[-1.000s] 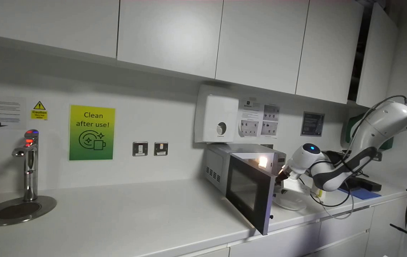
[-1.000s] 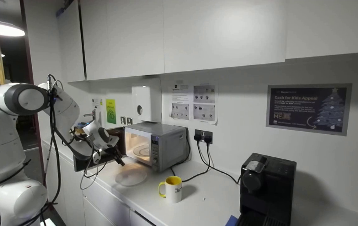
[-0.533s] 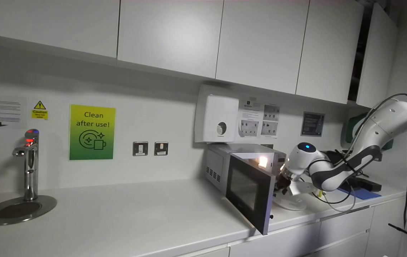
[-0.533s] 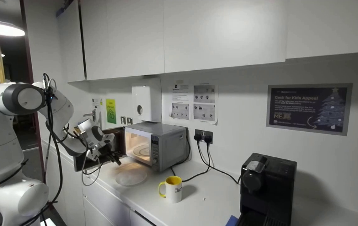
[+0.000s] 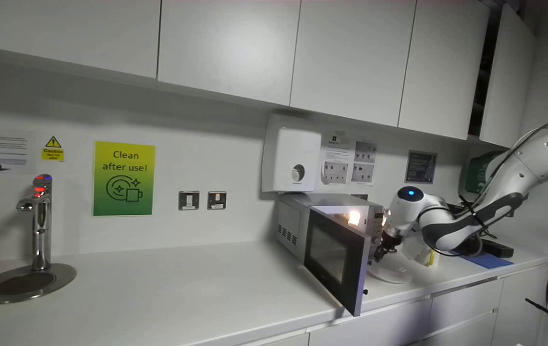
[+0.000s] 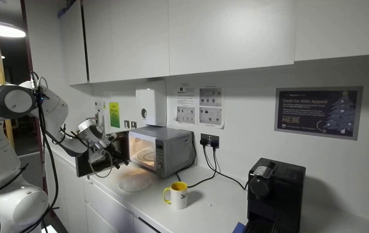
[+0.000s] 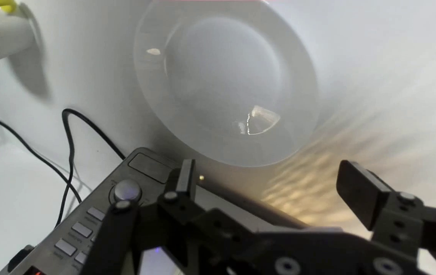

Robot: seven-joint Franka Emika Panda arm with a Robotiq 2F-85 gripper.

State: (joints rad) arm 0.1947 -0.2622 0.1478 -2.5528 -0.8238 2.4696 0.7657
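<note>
My gripper (image 7: 269, 177) is open and empty, its two dark fingers wide apart in the wrist view. It is above the counter in front of the lit microwave (image 6: 178, 152); it shows in both exterior views (image 5: 383, 254) (image 6: 122, 164). A white round plate (image 7: 218, 68) lies flat on the counter just beyond the fingertips, apart from them; it shows in both exterior views (image 5: 394, 275) (image 6: 135, 183). The microwave door (image 5: 334, 262) stands wide open beside the gripper. A glass turntable (image 6: 146, 155) is inside. A white mug (image 6: 179, 196) with yellow inside and handle stands near the plate.
The open door reaches over the counter's front edge. Black cables (image 6: 203, 178) run behind the mug to wall sockets (image 6: 209, 141). A black coffee machine (image 6: 281, 191) and a blue mat (image 5: 487, 260) lie further along. Cupboards (image 5: 350, 57) hang above. A tap (image 5: 41, 226) stands at the far end.
The arm has drawn back and the wrist has turned. The fingers point more steeply down and show clear of the door edge. Plate, mug and microwave have not moved.
</note>
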